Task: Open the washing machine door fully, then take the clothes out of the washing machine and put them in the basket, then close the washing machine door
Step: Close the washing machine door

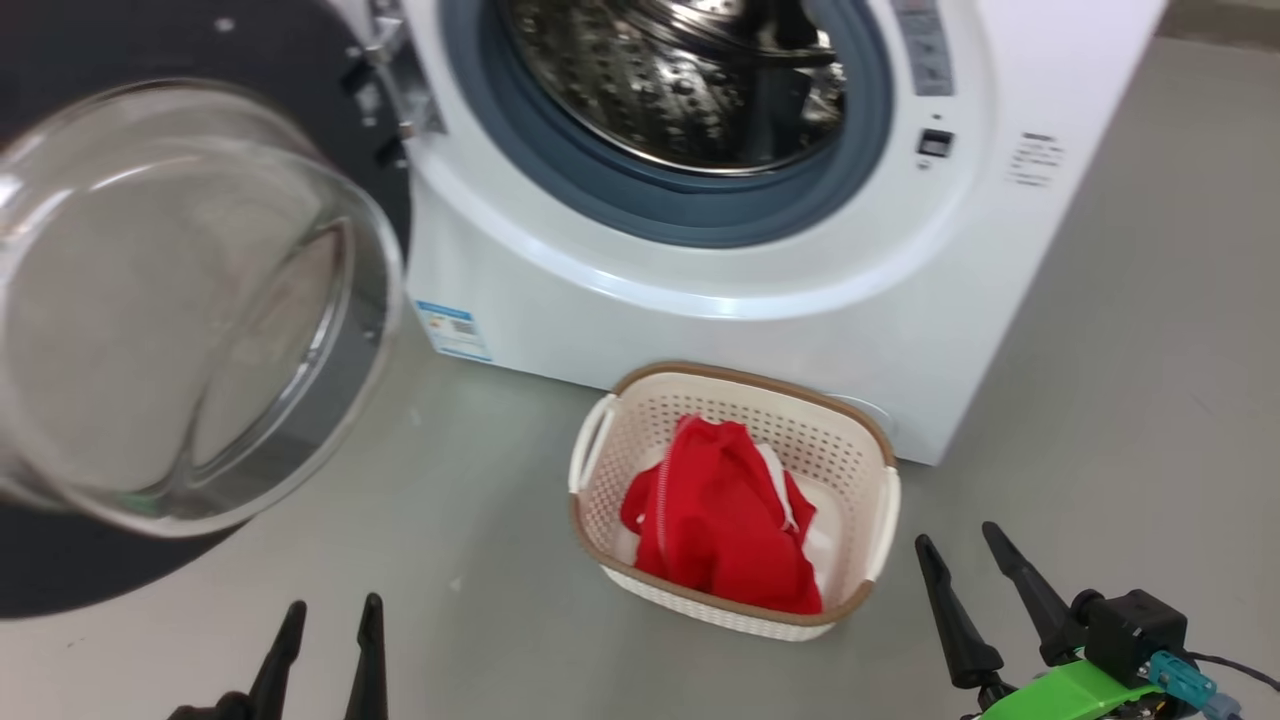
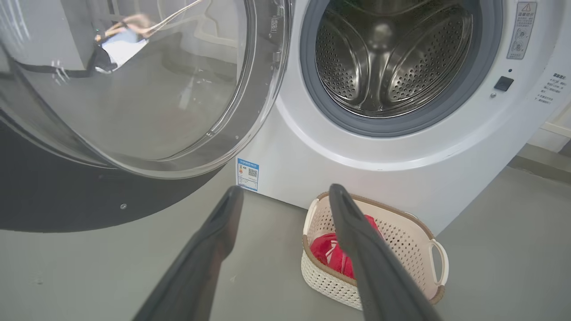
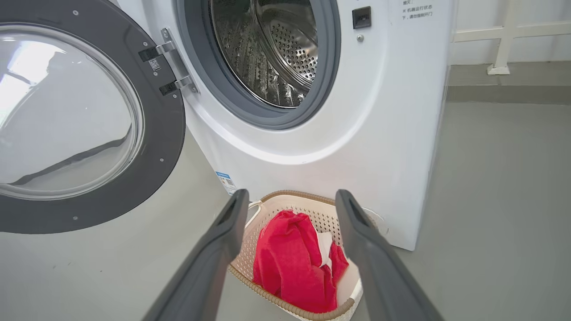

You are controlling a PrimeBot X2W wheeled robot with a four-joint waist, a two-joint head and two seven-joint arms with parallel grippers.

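The white washing machine [image 1: 760, 320] stands with its door [image 1: 180, 300] swung wide to the left, black ring and bulging glass bowl facing me. Its steel drum [image 2: 392, 58] shows no fabric inside. On the floor before the machine sits the cream basket [image 1: 885, 500], holding the red clothes [image 1: 720, 520]; they also show in the right wrist view as clothes [image 3: 290, 263] in the basket [image 3: 285, 198]. My left gripper [image 1: 335, 610] is open at the lower left, below the door. My right gripper [image 1: 955, 545] is open, just right of the basket, empty.
Grey floor [image 1: 1150, 400] stretches to the right of the machine. The open door [image 3: 89, 125] overhangs the floor on the left. A blue label [image 1: 452, 330] marks the machine's lower left corner. A white rail [image 3: 504, 40] stands at the back right wall.
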